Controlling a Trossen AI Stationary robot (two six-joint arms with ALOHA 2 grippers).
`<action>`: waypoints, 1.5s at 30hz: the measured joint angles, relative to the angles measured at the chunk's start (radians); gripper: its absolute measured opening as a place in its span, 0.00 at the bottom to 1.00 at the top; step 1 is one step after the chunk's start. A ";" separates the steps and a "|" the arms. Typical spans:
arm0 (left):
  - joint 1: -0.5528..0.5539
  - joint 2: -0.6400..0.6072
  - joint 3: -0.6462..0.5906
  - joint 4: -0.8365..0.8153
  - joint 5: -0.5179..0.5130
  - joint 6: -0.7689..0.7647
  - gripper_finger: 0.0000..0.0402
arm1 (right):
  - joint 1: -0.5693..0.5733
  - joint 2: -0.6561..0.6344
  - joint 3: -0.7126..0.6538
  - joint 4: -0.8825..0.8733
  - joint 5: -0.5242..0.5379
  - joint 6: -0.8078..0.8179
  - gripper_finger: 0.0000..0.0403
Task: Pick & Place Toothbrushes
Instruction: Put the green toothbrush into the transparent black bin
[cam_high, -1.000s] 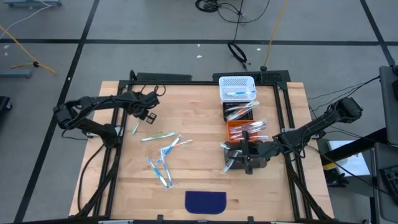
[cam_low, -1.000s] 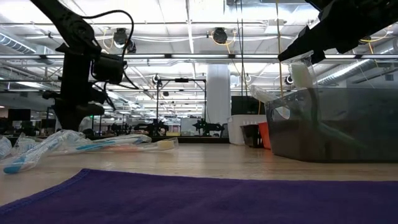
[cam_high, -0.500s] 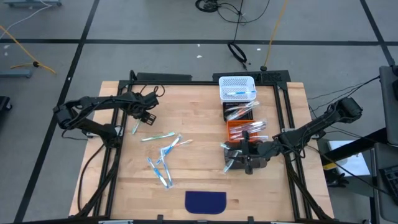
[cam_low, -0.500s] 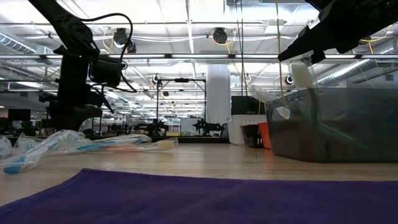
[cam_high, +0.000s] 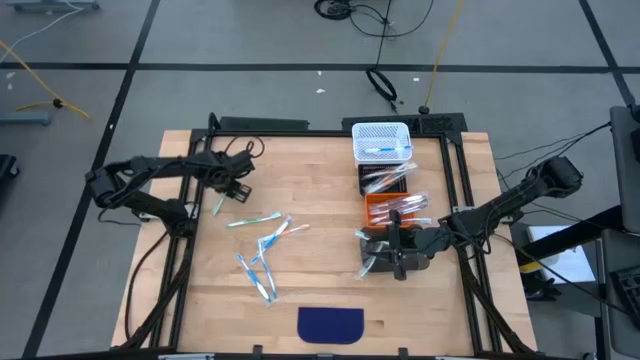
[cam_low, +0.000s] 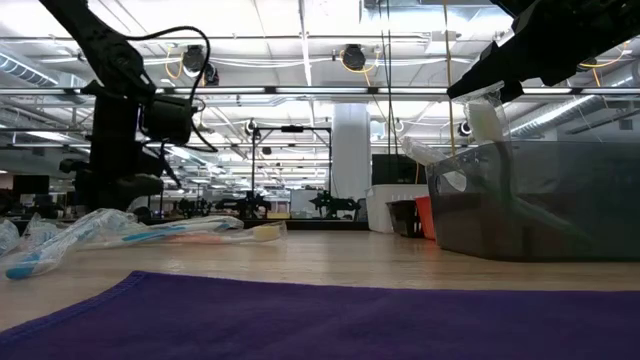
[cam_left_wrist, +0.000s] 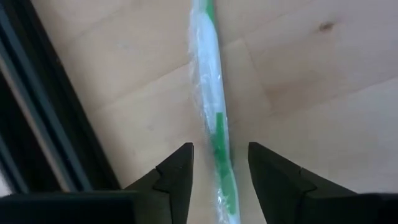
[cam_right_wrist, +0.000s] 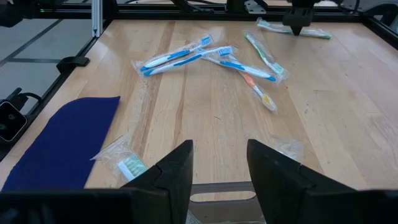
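My left gripper (cam_left_wrist: 219, 171) is open and points down over a green toothbrush (cam_left_wrist: 208, 81) in a clear wrapper, lying flat near the table's left rail (cam_high: 217, 207). One finger stands on either side of it; I cannot tell whether they touch it. Several more wrapped toothbrushes (cam_high: 262, 245), blue, white and orange, lie scattered mid-table (cam_right_wrist: 211, 56). My right gripper (cam_right_wrist: 219, 162) is open and holds nothing, hovering over the dark grey bin (cam_high: 395, 258). A wrapped toothbrush (cam_right_wrist: 124, 165) pokes over that bin's left rim.
A row of bins runs along the right side: a white basket (cam_high: 381, 140), a dark bin (cam_high: 383, 180) and an orange bin (cam_high: 395, 210), each with toothbrushes inside. A purple cloth (cam_high: 331, 322) lies at the near edge. Black frame rails (cam_left_wrist: 37, 112) border the table.
My left gripper has sunk a little toward the green toothbrush and stayed open. My right gripper and the toothbrushes have kept still.
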 joint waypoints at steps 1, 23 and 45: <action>0.000 0.000 -0.014 0.022 0.004 -0.008 0.38 | 0.000 0.000 0.000 0.000 0.000 0.000 0.35; -0.002 -0.002 -0.053 0.090 0.035 0.046 0.03 | 0.000 0.000 0.000 0.037 0.000 -0.007 0.35; -0.336 -0.275 0.102 0.521 0.149 0.204 0.00 | -0.119 0.000 0.000 0.116 0.001 -0.008 0.35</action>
